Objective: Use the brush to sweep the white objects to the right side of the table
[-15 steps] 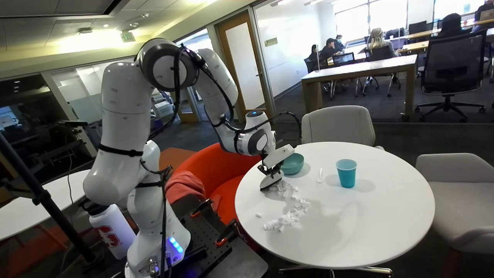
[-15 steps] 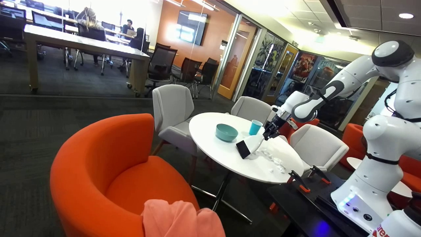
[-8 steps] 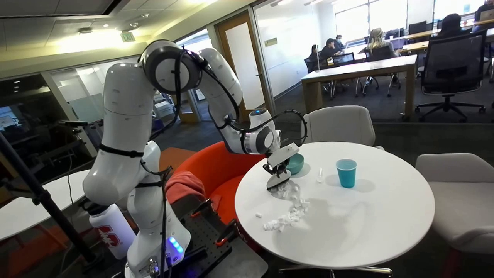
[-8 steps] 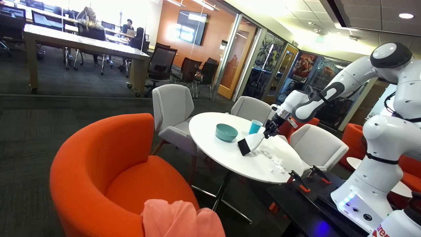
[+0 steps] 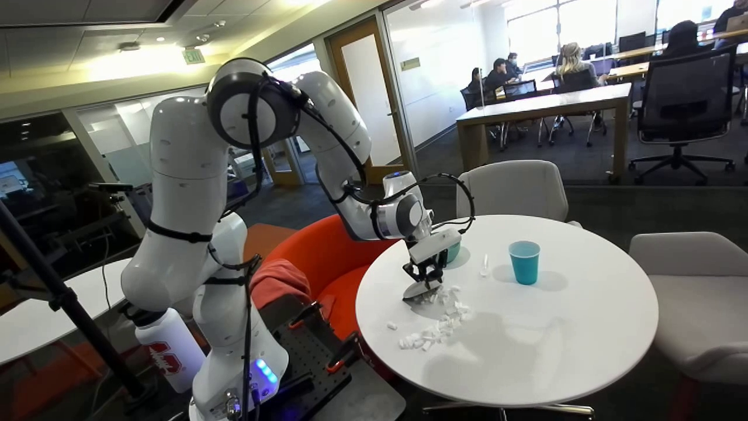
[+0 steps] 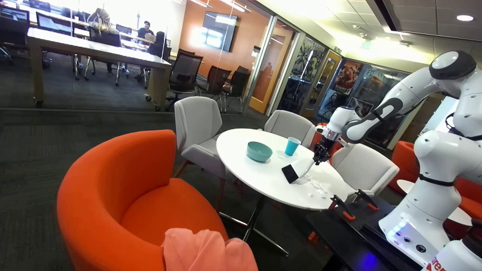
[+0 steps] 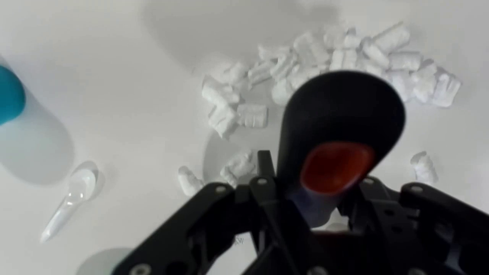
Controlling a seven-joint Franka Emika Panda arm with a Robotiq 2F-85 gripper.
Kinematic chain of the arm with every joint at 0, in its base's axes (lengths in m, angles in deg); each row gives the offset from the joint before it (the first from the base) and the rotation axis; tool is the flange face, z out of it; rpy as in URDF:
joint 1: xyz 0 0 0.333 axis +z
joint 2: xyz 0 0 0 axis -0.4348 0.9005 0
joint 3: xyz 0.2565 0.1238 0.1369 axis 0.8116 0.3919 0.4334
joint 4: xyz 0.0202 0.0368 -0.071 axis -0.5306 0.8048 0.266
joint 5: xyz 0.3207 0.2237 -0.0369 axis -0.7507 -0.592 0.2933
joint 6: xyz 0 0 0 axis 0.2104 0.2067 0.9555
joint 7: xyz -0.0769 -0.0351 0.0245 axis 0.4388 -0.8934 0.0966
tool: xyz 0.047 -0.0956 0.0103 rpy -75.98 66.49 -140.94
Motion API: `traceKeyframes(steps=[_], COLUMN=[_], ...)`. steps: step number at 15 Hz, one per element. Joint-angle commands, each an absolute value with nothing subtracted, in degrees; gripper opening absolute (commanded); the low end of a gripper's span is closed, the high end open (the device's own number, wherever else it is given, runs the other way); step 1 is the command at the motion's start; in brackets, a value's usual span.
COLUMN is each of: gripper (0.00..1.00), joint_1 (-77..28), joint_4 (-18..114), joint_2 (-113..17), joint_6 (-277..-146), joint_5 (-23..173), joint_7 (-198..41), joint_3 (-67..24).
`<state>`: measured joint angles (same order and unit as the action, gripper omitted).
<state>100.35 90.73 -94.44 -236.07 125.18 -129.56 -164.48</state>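
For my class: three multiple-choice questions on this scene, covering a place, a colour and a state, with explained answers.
1. Where is the clear plastic spoon?
A. Between the round teal bowl and tapered blue cup
B. In the bowl
C. In the cup

2. The bristles of the wide, pale-handled brush are:
A. Red
B. White
C. Black

3. The black robot gripper is:
A. Open, empty
B. Closed on the brush
C. Out of view

1 A: it lies on the round white tabletop, bowl one side, cup the other.
2 C: they stand out black against the tabletop.
3 B: the brush's handle is clasped in it.
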Motion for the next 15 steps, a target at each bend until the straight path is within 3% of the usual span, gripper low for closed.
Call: traceKeyframes(steps=[1,8,15], gripper=[0.14,0.14,0.14], joint_1=[90.61,67.91,47.01], joint_4=[91.81,93.26,98.08], joint_2=[-93.50,-94.90,-104.39], joint_6=[-231.75,-222.01,-222.60], joint_5=[134.84,147.45,141.07], joint_7=[-123.89,-121.16,-125.28], joint_3=[-159.27,-143.88,-124.09])
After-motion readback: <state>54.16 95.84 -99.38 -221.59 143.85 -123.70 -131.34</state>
